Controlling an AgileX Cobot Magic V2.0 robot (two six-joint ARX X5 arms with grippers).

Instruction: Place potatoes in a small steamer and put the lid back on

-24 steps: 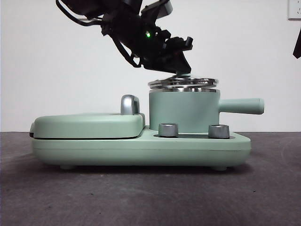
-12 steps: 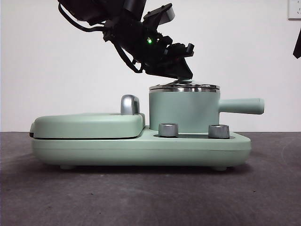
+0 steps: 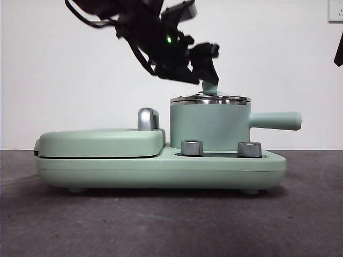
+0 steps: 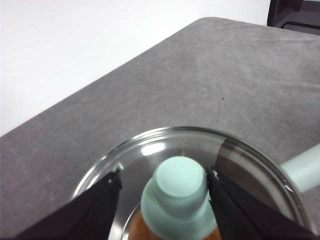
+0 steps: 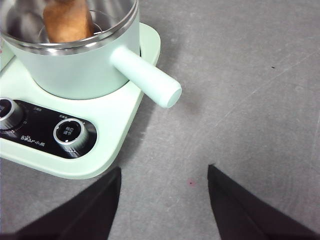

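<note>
Front view: the lid [image 3: 210,99] sits flat on the steamer [image 3: 210,126], centre frame. Left wrist view: the left gripper [image 4: 165,187] brackets the knob [image 4: 179,192], jaws apart. Lift straight. Right wrist view: potato [image 5: 67,19] inside, upper left; right gripper [image 5: 164,207] wide, idle.

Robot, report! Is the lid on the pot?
Left claw open around lid knob. Lid flat on steamer, potato inside. Right claw open, waiting.

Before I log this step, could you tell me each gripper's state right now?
Left gripper: open, jaws either side of the lid knob, just apart.
Right gripper: open, holding nothing.
</note>
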